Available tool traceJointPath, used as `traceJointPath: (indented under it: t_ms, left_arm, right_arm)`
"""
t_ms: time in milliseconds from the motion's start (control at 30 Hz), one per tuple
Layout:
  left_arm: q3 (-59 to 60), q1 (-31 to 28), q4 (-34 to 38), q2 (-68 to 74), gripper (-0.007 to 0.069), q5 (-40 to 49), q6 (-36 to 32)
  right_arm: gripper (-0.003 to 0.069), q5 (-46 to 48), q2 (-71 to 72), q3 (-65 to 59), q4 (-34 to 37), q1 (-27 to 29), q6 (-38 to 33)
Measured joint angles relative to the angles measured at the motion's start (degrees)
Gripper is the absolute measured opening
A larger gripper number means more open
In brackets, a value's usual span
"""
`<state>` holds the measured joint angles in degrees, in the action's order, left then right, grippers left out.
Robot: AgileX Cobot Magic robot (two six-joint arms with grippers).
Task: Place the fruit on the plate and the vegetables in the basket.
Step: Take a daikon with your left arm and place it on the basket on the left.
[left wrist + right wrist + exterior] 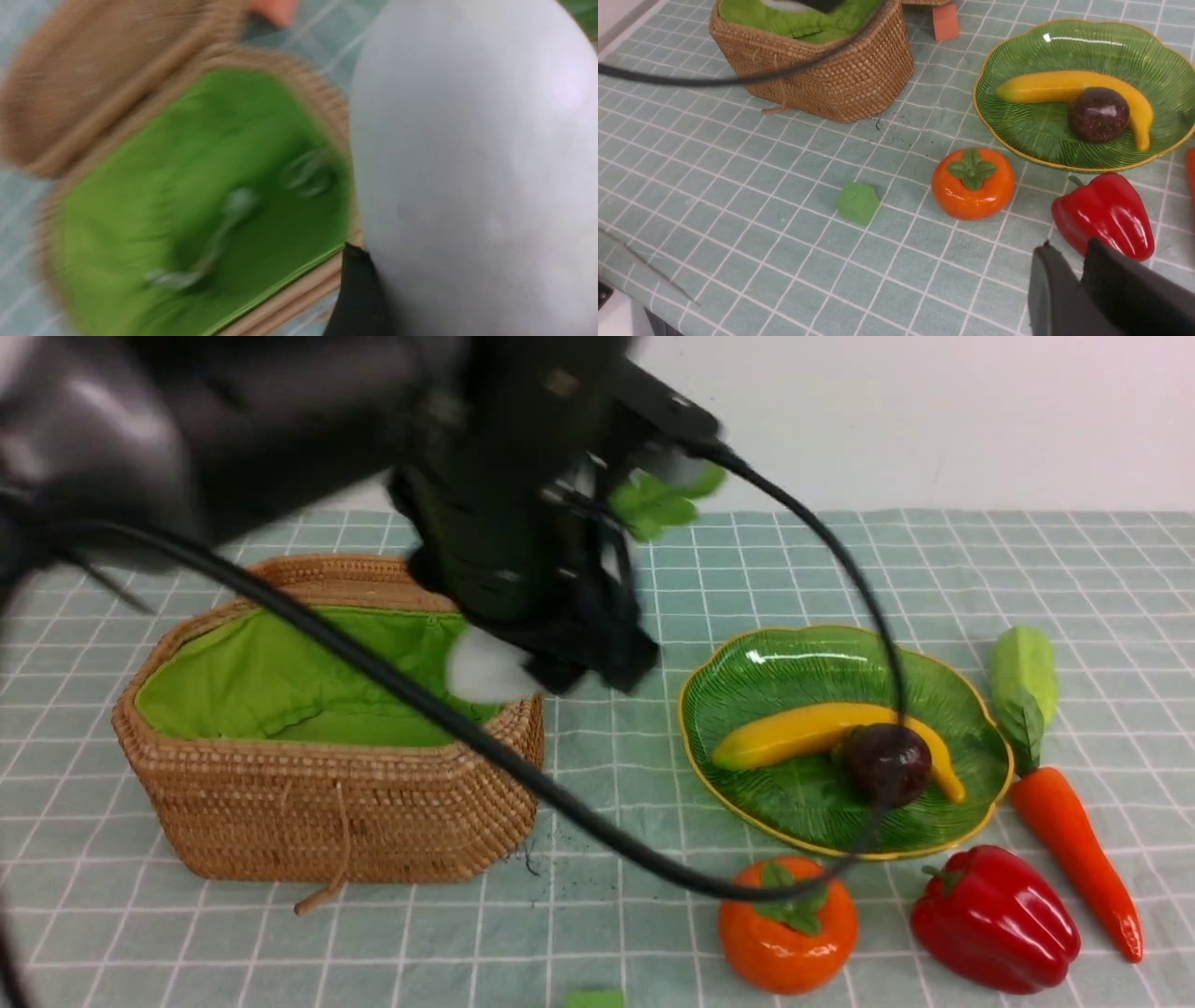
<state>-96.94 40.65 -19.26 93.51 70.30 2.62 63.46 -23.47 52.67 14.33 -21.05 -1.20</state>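
Banana (812, 728) and mangosteen (887, 763) are on the plate (812, 663); left fingers (357, 294) grip the radish (485, 672) over the basket (327, 812), right fingers (1057, 294) seem part open, empty; persimmon (787, 943), pepper (994, 919), carrot (1074, 845), green vegetable (1024, 677) not yet sorted.

Basket (327, 812) rough woven wicker, cloth-lined; plate (822, 663) ribbed glossy glass; pepper (994, 919) glossy.

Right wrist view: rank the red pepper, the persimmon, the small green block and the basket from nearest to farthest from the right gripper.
From the right gripper:
1. Red bell pepper, just ahead of it.
2. Persimmon, next over from the pepper.
3. Green block, alone in the open.
4. Basket, farthest, at the far side.
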Motion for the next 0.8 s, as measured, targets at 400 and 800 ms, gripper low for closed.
traceJointPath:
  t_ms: [400, 800]
  left_arm:
    - [13.93, -25.95, 9.10, -2.66, 0.0490, -8.61, -56.95]
    - [14.11, -26.60, 7.50, 0.57, 0.0599, -13.34, -53.27]
  right_arm:
    - [0.0108, 0.00, 0.00, 0.00, 0.37, 0.00, -2.98]
    - [0.0108, 0.22, 0.00, 0.00, 3.34, 0.00, -2.98]
